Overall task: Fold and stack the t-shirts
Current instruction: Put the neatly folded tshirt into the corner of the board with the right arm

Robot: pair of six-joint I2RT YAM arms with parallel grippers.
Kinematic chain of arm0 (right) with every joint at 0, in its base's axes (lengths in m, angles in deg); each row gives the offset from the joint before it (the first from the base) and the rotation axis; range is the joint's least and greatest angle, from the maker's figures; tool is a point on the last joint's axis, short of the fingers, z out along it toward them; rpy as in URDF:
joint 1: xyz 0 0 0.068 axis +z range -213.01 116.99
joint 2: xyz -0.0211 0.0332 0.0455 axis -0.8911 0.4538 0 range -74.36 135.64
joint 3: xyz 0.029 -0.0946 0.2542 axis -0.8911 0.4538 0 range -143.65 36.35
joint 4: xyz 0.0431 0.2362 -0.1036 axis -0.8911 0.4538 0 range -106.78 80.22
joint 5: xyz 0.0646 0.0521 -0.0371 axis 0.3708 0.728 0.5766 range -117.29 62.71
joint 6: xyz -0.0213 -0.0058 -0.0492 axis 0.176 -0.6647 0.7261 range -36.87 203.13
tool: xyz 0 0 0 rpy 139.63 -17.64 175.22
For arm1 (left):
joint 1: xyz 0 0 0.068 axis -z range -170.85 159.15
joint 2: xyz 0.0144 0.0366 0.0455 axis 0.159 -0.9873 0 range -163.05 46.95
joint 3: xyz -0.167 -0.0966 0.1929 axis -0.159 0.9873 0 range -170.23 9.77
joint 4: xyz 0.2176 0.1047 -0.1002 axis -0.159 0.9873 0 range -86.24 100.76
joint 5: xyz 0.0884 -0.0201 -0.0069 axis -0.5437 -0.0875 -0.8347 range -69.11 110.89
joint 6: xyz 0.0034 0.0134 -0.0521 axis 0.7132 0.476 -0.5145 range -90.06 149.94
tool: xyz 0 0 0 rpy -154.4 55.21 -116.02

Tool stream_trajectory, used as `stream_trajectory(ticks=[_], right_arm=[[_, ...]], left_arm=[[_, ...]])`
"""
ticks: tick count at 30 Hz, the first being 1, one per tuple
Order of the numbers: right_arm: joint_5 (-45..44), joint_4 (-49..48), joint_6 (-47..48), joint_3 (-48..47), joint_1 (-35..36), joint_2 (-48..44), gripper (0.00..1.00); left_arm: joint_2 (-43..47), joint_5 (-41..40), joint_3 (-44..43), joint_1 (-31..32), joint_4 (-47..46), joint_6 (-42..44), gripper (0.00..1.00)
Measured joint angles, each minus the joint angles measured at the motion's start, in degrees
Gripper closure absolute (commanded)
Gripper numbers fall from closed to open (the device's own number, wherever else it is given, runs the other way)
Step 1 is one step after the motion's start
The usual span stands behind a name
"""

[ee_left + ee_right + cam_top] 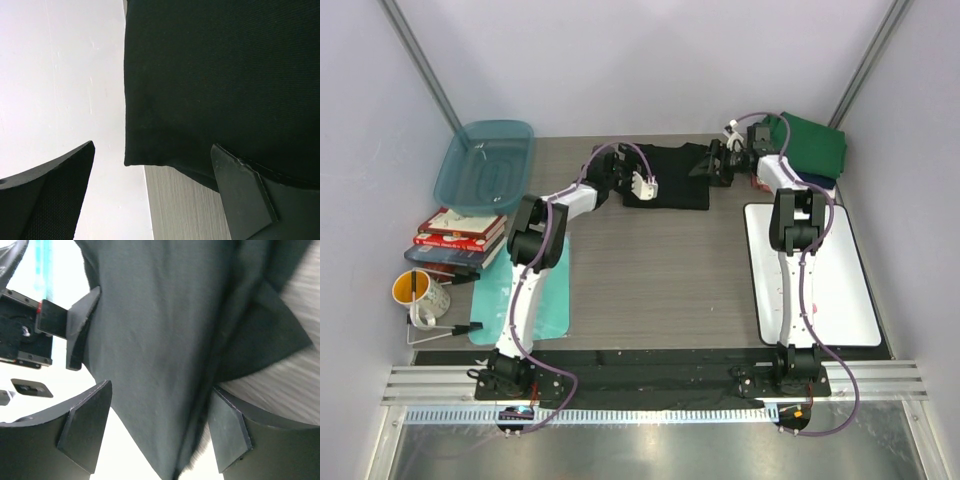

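Note:
The black t-shirt (670, 176) lies partly folded at the far middle of the table. My left gripper (640, 186) is at its left edge. In the left wrist view it (150, 192) is open, and the shirt's hem (200, 90) reaches just past the right finger (245, 192). My right gripper (718, 162) is at the shirt's right edge. In the right wrist view it (157, 432) is open, with black cloth (155, 340) lying between its spread fingers. A folded green t-shirt (810, 146) lies on a navy one (818, 183) at the far right.
A teal tub (485, 162) stands at the far left, with books (458, 236) and a yellow mug (418, 292) in front of it. A teal mat (542, 295) lies under the left arm. A white board (815, 280) lies at the right.

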Motion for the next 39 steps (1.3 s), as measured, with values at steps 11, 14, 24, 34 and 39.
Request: stream_trajectory(ticks=[11, 14, 24, 34, 39], right_arm=[[-2.0, -4.8, -3.6, -3.5, 4.3, 3.8, 0.84], [-2.3, -5.0, -4.4, -3.3, 4.6, 4.9, 0.99], [-9.9, 6.2, 2.2, -11.8, 4.2, 4.9, 0.99], [-26.8, 13.7, 17.7, -17.8, 0.2, -2.1, 0.99], [-35.6, 13.9, 24.5, -17.8, -0.8, -6.6, 0.99]], left_arm=[[2.3, -2.7, 5.2, 0.5, -4.5, -1.7, 0.02], [3.8, -3.0, 7.4, 0.5, -4.5, -1.8, 0.02], [10.3, -4.0, 15.8, 1.4, -3.6, -2.8, 0.04], [20.3, -9.4, 26.7, 1.6, 2.1, -4.9, 0.05], [24.6, -10.9, 29.0, 1.2, 2.3, -5.9, 0.05]])
